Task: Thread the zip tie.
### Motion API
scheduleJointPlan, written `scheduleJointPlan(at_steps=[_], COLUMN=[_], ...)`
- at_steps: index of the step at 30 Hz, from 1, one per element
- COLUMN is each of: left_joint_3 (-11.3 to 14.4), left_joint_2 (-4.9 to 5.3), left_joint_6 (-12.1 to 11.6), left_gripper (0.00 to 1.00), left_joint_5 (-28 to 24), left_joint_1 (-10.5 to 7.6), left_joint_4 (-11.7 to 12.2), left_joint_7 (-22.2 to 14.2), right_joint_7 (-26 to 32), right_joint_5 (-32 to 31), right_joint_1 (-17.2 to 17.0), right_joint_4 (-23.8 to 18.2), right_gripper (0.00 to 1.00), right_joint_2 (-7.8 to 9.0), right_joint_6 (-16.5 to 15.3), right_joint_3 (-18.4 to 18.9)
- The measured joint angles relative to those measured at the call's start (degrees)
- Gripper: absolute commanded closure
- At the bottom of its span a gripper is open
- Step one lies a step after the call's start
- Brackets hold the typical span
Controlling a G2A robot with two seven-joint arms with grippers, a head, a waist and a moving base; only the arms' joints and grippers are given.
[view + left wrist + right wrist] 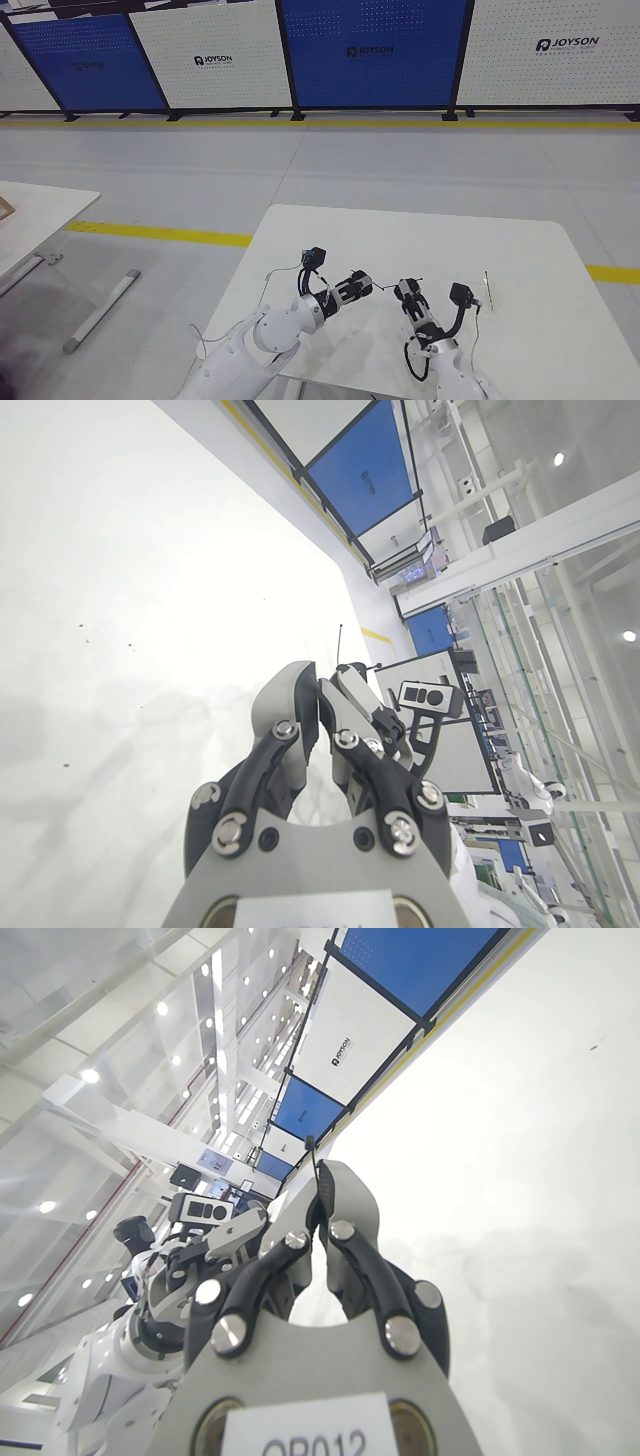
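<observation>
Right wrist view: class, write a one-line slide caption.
Right hand pinches a black zip tie, head sticking out, above the white table.

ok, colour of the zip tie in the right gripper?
Black. The zip tie shows best in the right wrist view, its head poking past the right gripper.

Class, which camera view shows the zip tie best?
Right wrist view: the zip tie juts from the right gripper's shut fingers, head plain. Top view: a faint thin line. Left wrist view: too thin to tell.
</observation>
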Motion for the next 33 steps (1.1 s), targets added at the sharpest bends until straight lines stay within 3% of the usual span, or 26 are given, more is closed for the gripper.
scheduleJointPlan(at_steps=[33], left_joint_3=[0.0], left_joint_2=[0.00], left_joint_6=[0.0], left_gripper=[1.00], left_joint_5=[0.0], left_joint_1=[0.00], left_joint_4=[0.0], left_joint_7=[0.0], right_joint_7=[0.4], right_joint_5=[1.2], right_joint_1=[0.1], right_joint_4=[0.7], right_gripper=[1.00], right_joint_2=[-0.42], right_joint_6=[-0.1], right_joint_3=[0.6])
